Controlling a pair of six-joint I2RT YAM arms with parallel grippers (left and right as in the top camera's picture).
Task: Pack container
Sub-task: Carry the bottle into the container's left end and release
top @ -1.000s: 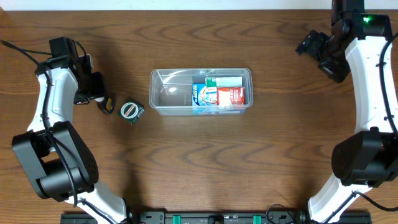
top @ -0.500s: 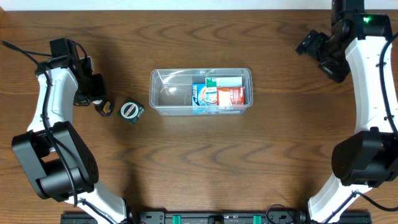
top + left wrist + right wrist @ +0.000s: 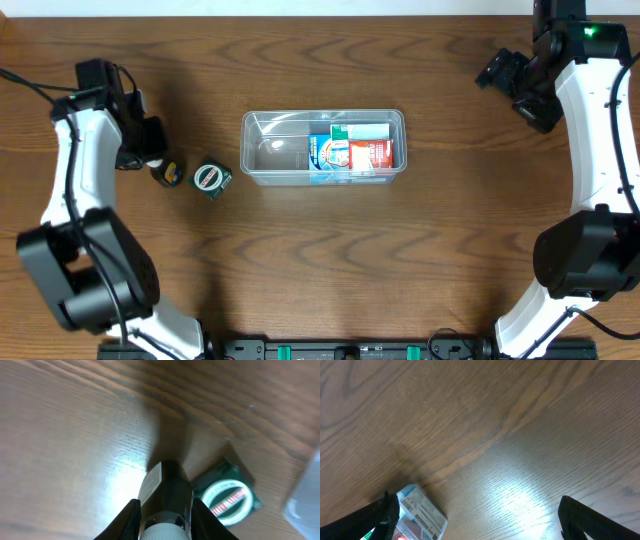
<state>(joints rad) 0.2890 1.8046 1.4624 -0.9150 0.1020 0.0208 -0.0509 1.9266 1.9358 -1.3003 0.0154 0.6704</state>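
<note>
The left gripper [image 3: 165, 506] pinches a small dark bottle [image 3: 169, 480] over the wooden table [image 3: 320, 260], with a green ringed pack [image 3: 227, 497] just beyond its fingertips. The clear container [image 3: 262, 150] sits past that pack, with boxes [image 3: 355, 152] filling its farther end. The right gripper [image 3: 480, 510], its fingers spread wide, hangs well apart from the container.

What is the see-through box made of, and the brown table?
The clear rectangular tub looks like glossy plastic: you can see through it, and its rim catches the light. The brown table looks like smooth wood, or maybe veneer, with wavy grain lines.
</note>
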